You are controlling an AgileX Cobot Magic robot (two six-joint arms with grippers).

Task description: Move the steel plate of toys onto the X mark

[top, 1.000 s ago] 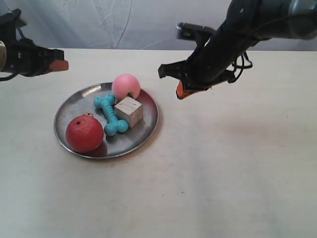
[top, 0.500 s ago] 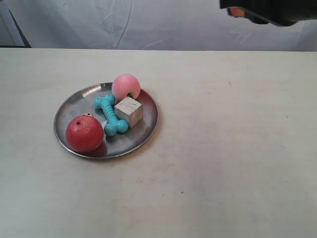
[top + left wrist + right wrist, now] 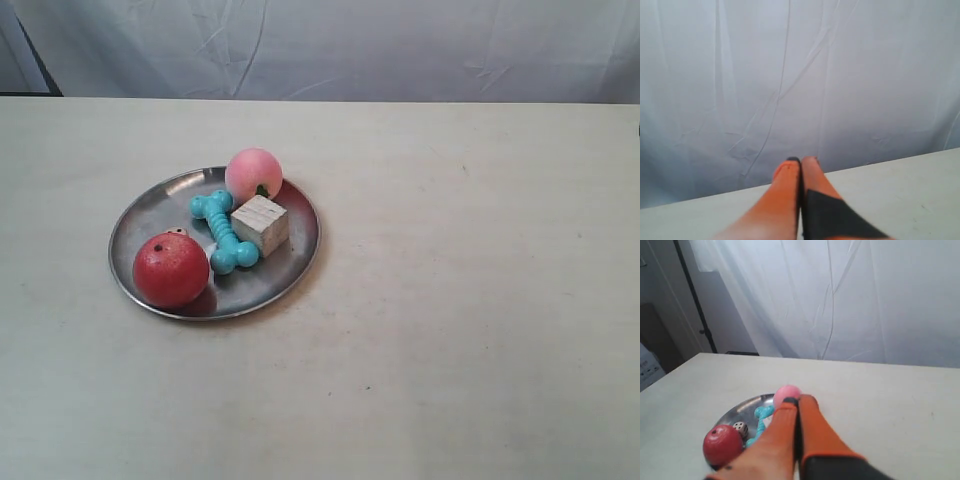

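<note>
The steel plate rests on the table, left of centre in the exterior view. It holds the red apple, the pink peach-like ball, the turquoise bone and the wooden cube. The tan die peeks out behind the apple. Neither arm shows in the exterior view. My right gripper is shut and empty, raised well back from the plate, apple and die. My left gripper is shut and empty, facing the curtain. I cannot make out the X mark.
A pale wrinkled curtain hangs behind the table's far edge. A dark upright pole stands at the curtain's side. A tiny dark speck lies on the table in front of the plate.
Both arms have pulled away from the plate and left the exterior view, the one at its right going last by the right edge. The plate and toys have not moved.
</note>
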